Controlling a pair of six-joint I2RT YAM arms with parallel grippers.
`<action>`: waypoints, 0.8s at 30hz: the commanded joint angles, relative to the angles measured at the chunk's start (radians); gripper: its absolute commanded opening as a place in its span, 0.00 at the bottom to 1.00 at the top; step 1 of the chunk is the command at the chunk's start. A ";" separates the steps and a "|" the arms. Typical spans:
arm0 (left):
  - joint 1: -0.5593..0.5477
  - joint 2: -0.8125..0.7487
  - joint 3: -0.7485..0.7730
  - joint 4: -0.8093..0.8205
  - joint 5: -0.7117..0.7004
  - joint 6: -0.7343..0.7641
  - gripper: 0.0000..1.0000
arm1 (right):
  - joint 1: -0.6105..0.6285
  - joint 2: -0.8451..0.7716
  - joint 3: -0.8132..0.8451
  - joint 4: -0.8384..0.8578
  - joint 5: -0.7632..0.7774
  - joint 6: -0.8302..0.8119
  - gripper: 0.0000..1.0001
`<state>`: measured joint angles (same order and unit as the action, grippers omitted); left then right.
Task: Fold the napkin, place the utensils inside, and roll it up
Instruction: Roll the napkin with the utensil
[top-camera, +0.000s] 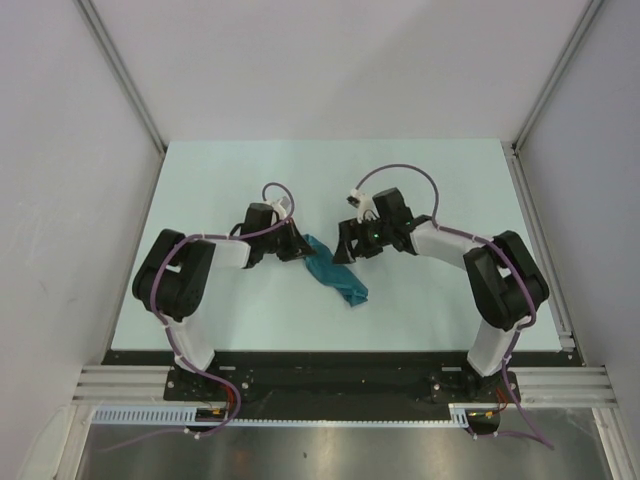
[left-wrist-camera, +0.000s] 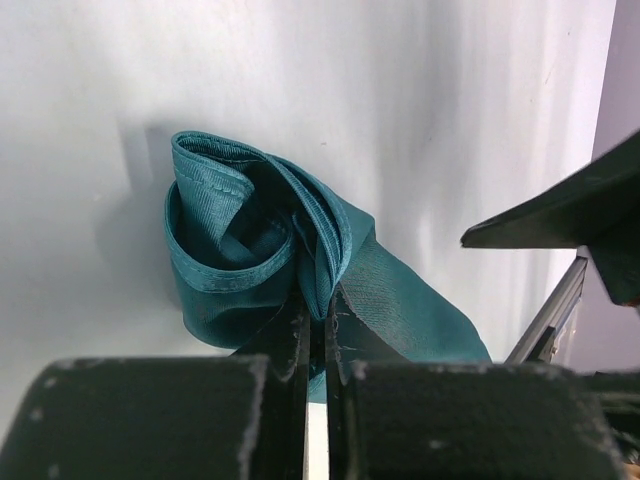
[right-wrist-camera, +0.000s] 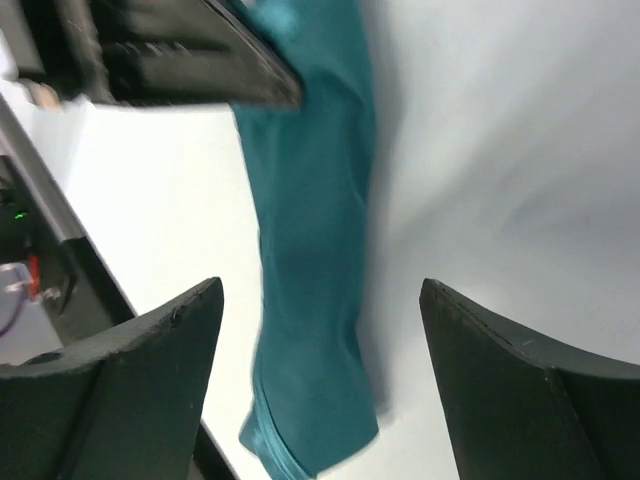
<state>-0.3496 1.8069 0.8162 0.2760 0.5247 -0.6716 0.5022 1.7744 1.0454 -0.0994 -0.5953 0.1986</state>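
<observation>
The teal napkin (top-camera: 335, 273) lies rolled into a narrow bundle on the table between the two arms. My left gripper (top-camera: 300, 245) is shut on the roll's upper end, pinching the cloth; in the left wrist view the napkin (left-wrist-camera: 255, 245) shows its coiled open end just beyond the closed fingers (left-wrist-camera: 300, 340). My right gripper (top-camera: 345, 250) is open and empty, just right of the roll. In the right wrist view the napkin (right-wrist-camera: 315, 270) runs lengthwise between its wide-apart fingers (right-wrist-camera: 150, 350). The spoon is hidden.
The pale table (top-camera: 450, 190) is bounded by white walls at the back and sides. A metal rail (top-camera: 540, 240) runs along the right edge. The arm bases stand on a black bar (top-camera: 330, 375) at the near edge.
</observation>
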 joint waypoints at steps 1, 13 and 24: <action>-0.005 -0.004 0.035 0.002 0.017 0.026 0.00 | 0.104 0.029 0.143 -0.095 0.234 -0.134 0.85; -0.005 -0.017 0.037 -0.009 0.018 0.032 0.00 | 0.332 0.141 0.203 -0.117 0.644 -0.246 0.86; -0.003 -0.049 0.031 0.014 0.024 0.017 0.24 | 0.354 0.203 0.212 -0.146 0.687 -0.249 0.56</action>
<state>-0.3496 1.8065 0.8200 0.2668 0.5278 -0.6682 0.8574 1.9366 1.2339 -0.2230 0.0380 -0.0456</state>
